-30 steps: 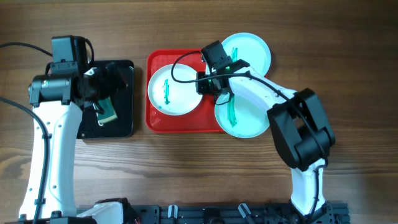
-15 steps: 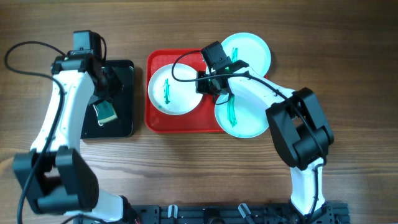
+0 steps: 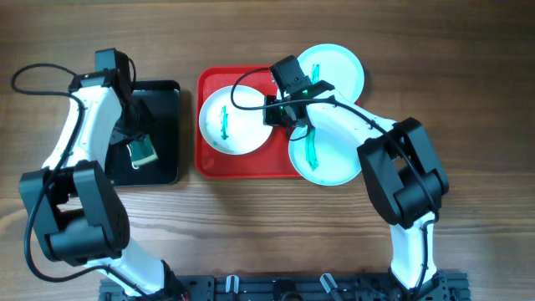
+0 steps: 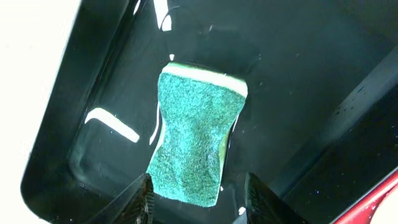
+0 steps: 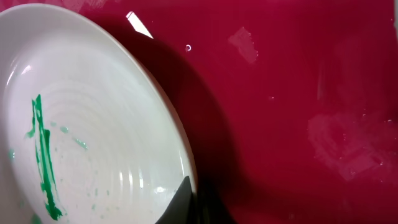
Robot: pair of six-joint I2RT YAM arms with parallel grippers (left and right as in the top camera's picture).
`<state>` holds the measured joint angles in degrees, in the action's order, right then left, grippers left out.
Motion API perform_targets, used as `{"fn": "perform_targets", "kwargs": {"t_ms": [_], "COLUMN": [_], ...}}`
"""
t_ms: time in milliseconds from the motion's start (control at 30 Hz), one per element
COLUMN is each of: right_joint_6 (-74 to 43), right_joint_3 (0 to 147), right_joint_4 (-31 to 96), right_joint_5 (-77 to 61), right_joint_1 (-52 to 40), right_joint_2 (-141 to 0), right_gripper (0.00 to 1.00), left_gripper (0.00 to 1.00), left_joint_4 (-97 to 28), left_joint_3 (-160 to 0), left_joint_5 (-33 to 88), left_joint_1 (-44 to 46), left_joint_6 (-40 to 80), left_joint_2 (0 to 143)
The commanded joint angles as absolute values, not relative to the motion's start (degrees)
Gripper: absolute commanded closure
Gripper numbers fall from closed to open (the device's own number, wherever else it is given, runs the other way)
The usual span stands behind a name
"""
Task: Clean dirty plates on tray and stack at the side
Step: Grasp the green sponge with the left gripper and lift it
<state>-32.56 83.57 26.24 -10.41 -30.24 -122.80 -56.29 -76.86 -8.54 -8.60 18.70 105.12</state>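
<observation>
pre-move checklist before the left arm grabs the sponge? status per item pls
1. The sponge is reachable: it lies flat in the black tray with nothing on it. ok
2. The left pincer is open, with one finger on each side of the sponge's near end. ok
3. The right pincer holds the white plate: one finger shows on each side of the rim. ok
4. The white plate sits on the red tray. ok
5. Plates clean: the white plate and the near aqua plate both show green smears. not ok
</observation>
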Motion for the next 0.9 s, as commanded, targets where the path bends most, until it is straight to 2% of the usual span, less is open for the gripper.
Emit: {"fn": "perform_targets", "kwargs": {"t_ms": [0, 167, 567, 700, 733, 867], "right_joint_6": [-33.19, -33.06, -33.04, -32.99, -33.04, -33.19], "right_joint_3": [84.75, 84.75, 84.75, 84.75, 84.75, 84.75], "right_joint_4": [26.37, 26.61, 26.63, 26.68, 26.65, 26.5], "right_joint_5": [-9.13, -9.13, -9.13, -9.13, -9.13, -9.15], "right_joint_1": [-30.37, -30.37, -30.37, -30.37, -30.37, -30.37], "right_joint_2": [-124.31, -124.31, -124.31, -124.31, -124.31, -124.31], "right_gripper": [0.96, 0.96, 0.95, 0.96, 0.96, 0.96], "left_gripper": [0.49, 0.49, 0.64, 0.84, 0.95, 0.96], "left_joint_4": [-53.23, -48.1, -40.07, -38.26, -37.82, -37.15], "left_joint_3": [-73.45, -68.88, -63.83, -62.52, -62.15, -61.8], "left_joint_5": [-8.21, -8.49, -9.76, -9.74, -9.74, -9.69], "left_joint_1": [-8.8, -8.82, -10.31, -10.31, -10.31, -10.28], "left_joint_6": [15.51, 15.35, 15.38, 15.4, 15.4, 15.4], "left_joint_2": [105.93, 105.93, 106.02, 106.54, 106.72, 106.72]}}
